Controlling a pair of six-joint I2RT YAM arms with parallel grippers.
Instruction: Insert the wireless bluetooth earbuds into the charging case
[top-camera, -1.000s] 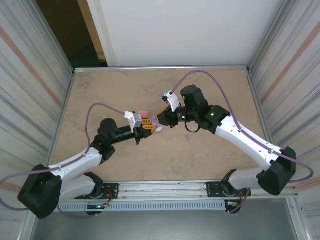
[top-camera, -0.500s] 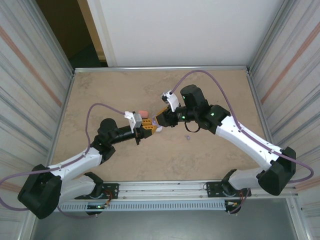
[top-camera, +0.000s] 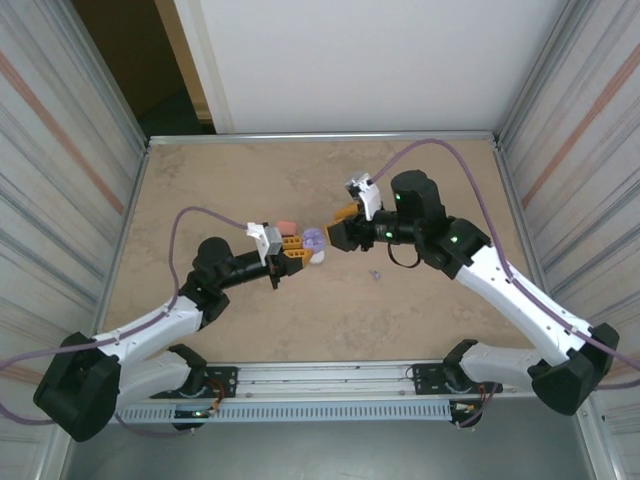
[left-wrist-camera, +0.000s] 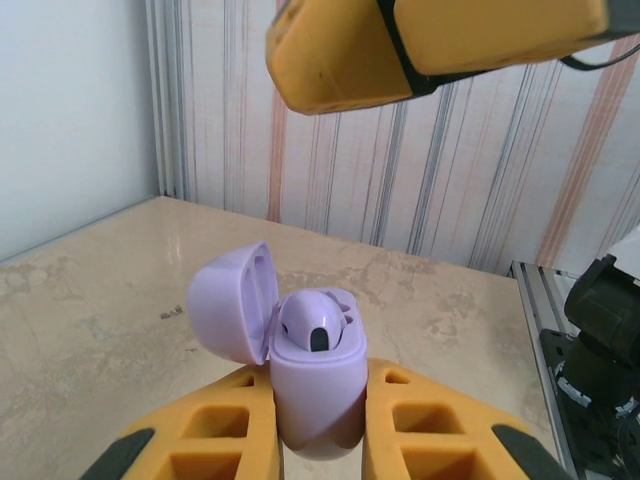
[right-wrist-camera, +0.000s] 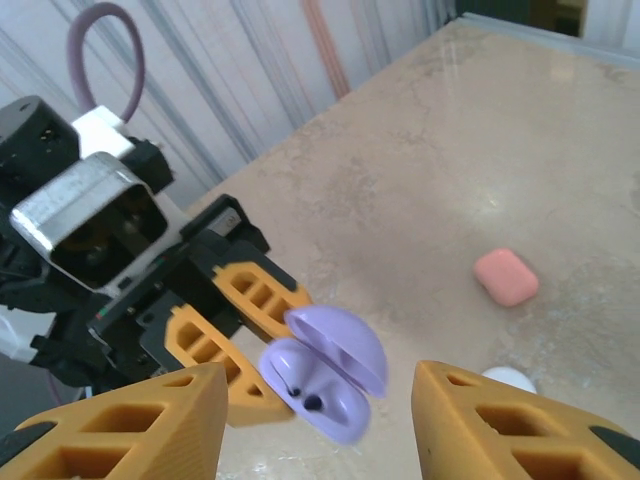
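My left gripper (top-camera: 297, 250) is shut on the base of a purple charging case (top-camera: 314, 240), held upright with its lid swung open. In the left wrist view the case (left-wrist-camera: 315, 385) sits between the orange fingers (left-wrist-camera: 440, 430), and one purple earbud (left-wrist-camera: 314, 325) is seated in it. My right gripper (top-camera: 336, 233) stands open just right of the case, nothing between its fingers. From the right wrist the open case (right-wrist-camera: 325, 385) hangs ahead of the spread fingertips (right-wrist-camera: 160, 415). Another tiny purple earbud (top-camera: 376, 272) lies on the table.
A coral-red case (top-camera: 286, 226) (right-wrist-camera: 505, 277) lies closed just behind the left gripper. A white case (top-camera: 319, 257) (right-wrist-camera: 508, 378) rests on the table under the purple one. Striped walls stand at both sides, and a metal rail runs along the table's near edge.
My right gripper has opened and drawn back to the right, away from the purple case. The left gripper and case have stayed put.
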